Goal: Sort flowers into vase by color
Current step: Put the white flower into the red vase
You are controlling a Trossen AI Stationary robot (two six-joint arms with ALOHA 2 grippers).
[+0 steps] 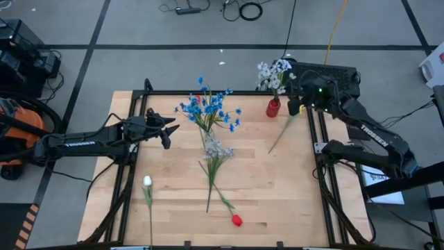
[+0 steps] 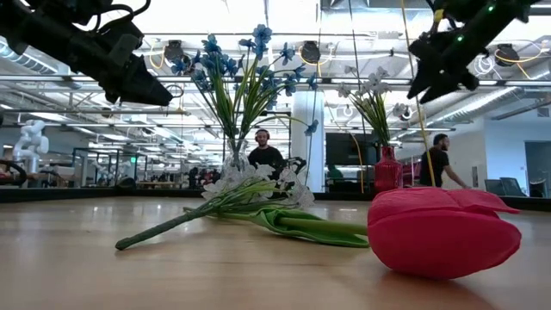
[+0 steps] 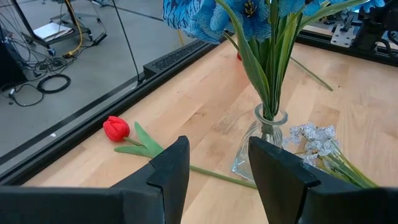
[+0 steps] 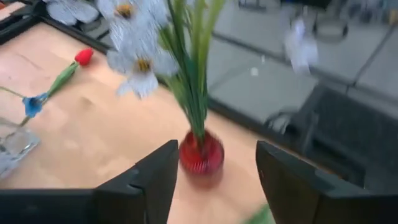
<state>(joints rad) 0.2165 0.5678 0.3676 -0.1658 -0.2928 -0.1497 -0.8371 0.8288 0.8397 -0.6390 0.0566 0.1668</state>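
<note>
Blue flowers (image 1: 208,107): upright in the clear glass vase (image 3: 264,140), upper centre of the table, stems vertical.
White flowers (image 1: 272,75): standing in the red vase (image 1: 273,107), upper right.
Loose stem (image 1: 283,132): lying beside the red vase, long axis diagonal, running lower-left to upper-right.
White-lilac sprig (image 1: 215,163): flat at centre, stem end pointing down-frame.
Red tulip (image 1: 236,220): lower centre, bud toward the bottom right.
White tulip (image 1: 148,198): lower left, bud up-frame, stem straight down.
Left gripper (image 1: 168,132): left of the glass vase, fingers apart, nothing held.
Right gripper (image 1: 294,106): just right of the red vase, fingers spread, empty.
</note>
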